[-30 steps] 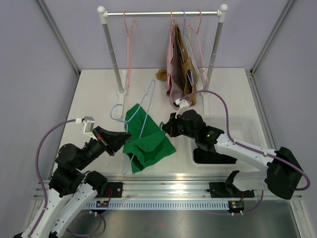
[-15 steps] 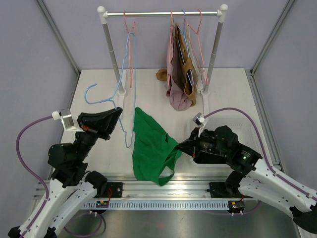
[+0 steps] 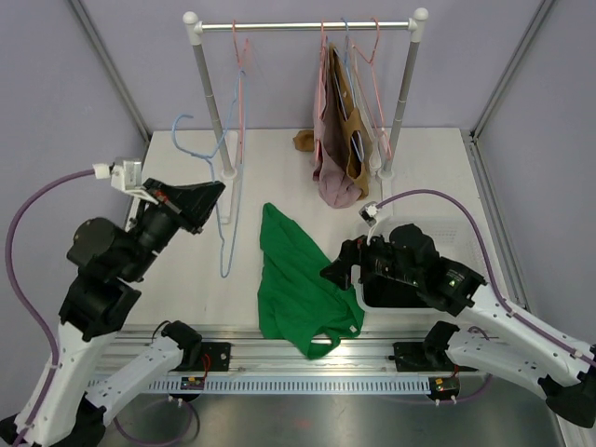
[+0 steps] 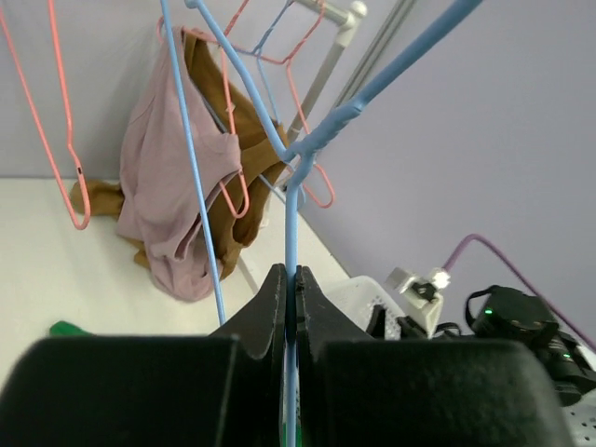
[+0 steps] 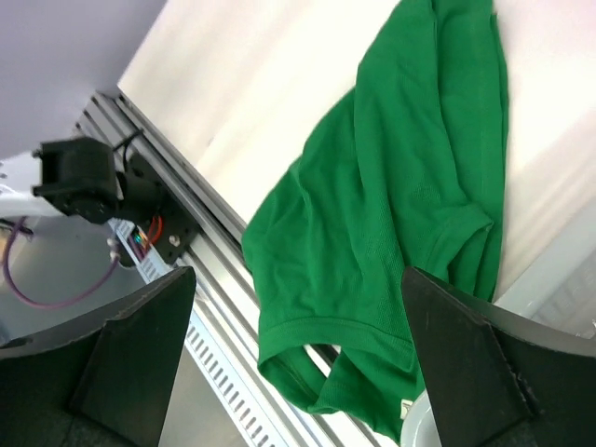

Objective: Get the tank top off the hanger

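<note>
Our left gripper (image 4: 291, 279) clamps the light-blue wire hanger (image 4: 291, 223); the green fabric tank top (image 5: 391, 205) lies under our right gripper's (image 3: 332, 272) spread fingers

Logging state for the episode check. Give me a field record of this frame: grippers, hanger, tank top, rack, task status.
left gripper: shut on the blue hanger, holding it up
right gripper: open, above the green tank top, holding nothing
green tank top: off the hanger, crumpled on the table, lower end over the front edge
rack: hung garments on it
task status: tank top and hanger look separated
</note>
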